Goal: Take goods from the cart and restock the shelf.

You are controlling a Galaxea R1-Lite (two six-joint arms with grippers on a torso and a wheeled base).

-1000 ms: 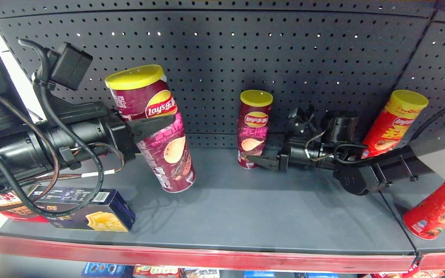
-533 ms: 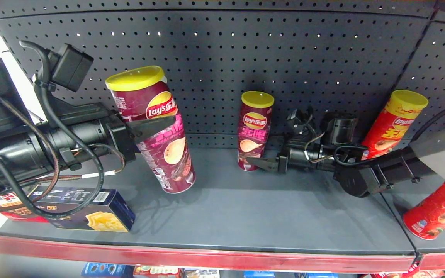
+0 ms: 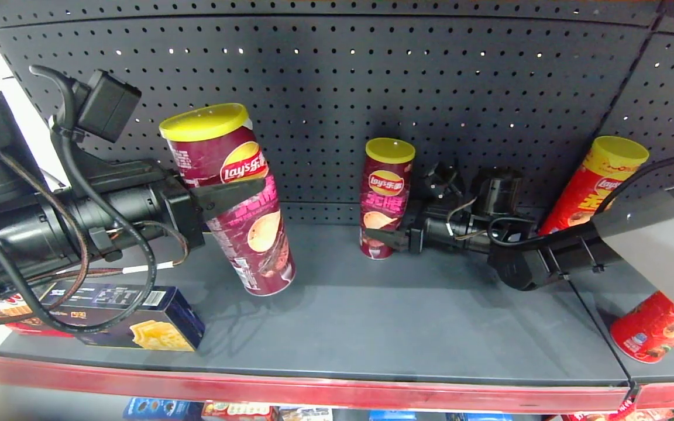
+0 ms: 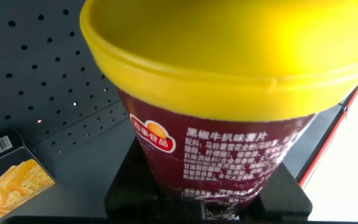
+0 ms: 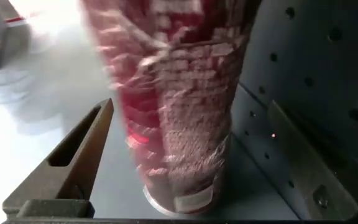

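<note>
Left end effector (image 3: 242,197): clenched on large maroon can (image 3: 255,234), tilted; far finger hidden behind it.
Right end effector (image 3: 387,238): released, straddling small maroon can (image 3: 385,187); fine print unreadable.

maroon chip can (image 3: 255,234) (yellow lid (image 3: 204,121))

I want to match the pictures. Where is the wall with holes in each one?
Head view: wall across the back, above the shelf.
Left wrist view: wall beyond the held can.
Right wrist view: wall close beside the back can.
Shared landmark: the shelf.
</note>
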